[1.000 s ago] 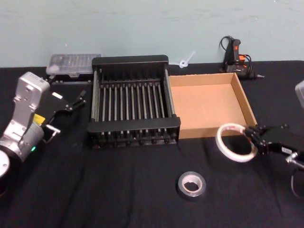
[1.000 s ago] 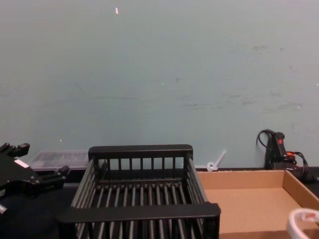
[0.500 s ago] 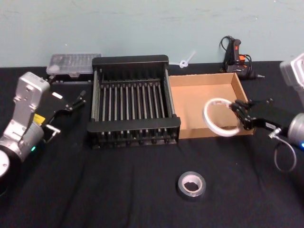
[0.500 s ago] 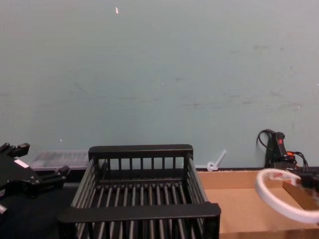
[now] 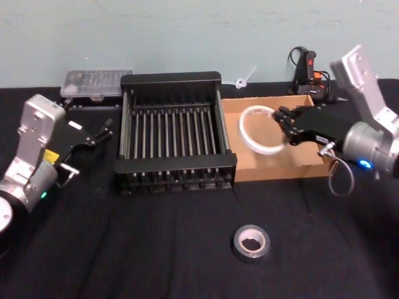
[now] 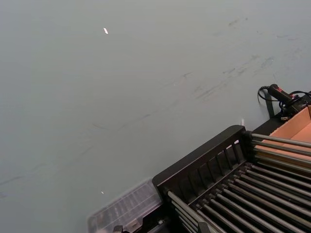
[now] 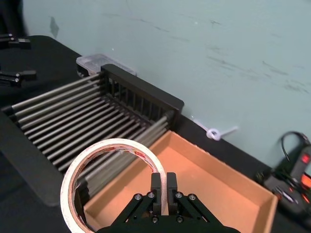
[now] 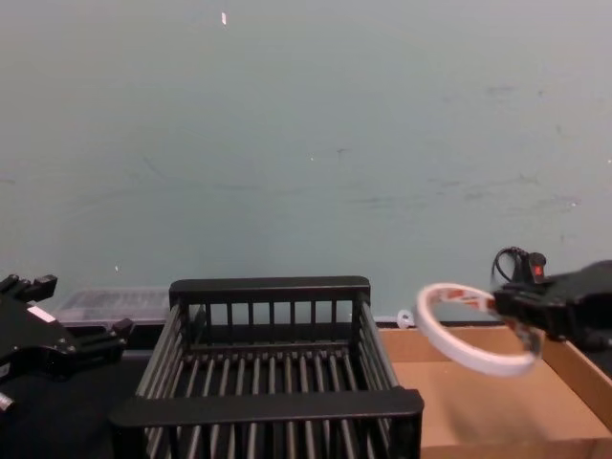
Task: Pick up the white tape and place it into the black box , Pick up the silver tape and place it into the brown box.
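Pinching the thin white ring-shaped tape roll [image 5: 260,129], the right hand [image 5: 288,126] holds it above the shallow brown cardboard box [image 5: 315,128], beside the black slatted plastic crate [image 5: 171,84]. The left hand [image 5: 98,132], fingers spread, sits near the counter's left edge.

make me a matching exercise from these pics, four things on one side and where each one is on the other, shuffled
Things
1. white tape
2. silver tape
3. black box
4. glue gun

Places
A. lying flat on the black cloth, nearest the robot
B. at the back by the wall, behind the brown box
C. held in the air by the right gripper over the brown box
D. standing beside the brown box, on the robot's left of it

Pairs: 1-C, 2-A, 3-D, 4-B
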`<action>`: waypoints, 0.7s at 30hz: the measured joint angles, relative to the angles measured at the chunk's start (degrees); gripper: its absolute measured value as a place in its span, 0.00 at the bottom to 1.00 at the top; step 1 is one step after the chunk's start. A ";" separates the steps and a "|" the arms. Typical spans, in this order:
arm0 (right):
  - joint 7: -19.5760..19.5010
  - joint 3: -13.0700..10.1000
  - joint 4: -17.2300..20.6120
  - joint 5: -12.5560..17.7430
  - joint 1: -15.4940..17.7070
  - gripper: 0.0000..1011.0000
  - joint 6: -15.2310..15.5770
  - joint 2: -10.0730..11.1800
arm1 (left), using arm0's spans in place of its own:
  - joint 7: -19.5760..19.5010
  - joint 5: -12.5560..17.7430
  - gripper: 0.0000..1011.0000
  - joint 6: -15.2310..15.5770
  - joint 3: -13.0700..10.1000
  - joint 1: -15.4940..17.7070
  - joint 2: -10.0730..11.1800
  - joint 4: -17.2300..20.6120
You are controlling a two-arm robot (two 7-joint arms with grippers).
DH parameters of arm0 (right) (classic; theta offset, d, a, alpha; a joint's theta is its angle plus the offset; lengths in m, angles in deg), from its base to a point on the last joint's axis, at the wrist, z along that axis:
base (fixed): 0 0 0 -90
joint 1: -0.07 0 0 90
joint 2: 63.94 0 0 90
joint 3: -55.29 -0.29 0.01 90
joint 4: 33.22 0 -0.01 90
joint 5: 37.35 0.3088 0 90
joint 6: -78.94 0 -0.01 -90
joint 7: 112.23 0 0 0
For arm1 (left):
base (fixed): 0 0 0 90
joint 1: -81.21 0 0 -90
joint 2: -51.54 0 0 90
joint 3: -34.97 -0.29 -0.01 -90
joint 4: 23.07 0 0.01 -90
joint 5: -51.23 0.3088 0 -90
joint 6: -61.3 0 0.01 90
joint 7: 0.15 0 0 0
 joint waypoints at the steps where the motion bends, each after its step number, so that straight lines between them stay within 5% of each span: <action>1: 0.31 0.54 -0.78 -0.51 -0.94 0.07 -0.11 -0.68 | 0.00 0.00 0.99 0.00 0.00 0.00 0.00 0.00; 21: 3.52 6.44 -11.84 -5.35 -10.82 0.07 -2.70 -9.38 | 0.00 0.00 0.99 0.00 0.00 0.00 0.00 0.00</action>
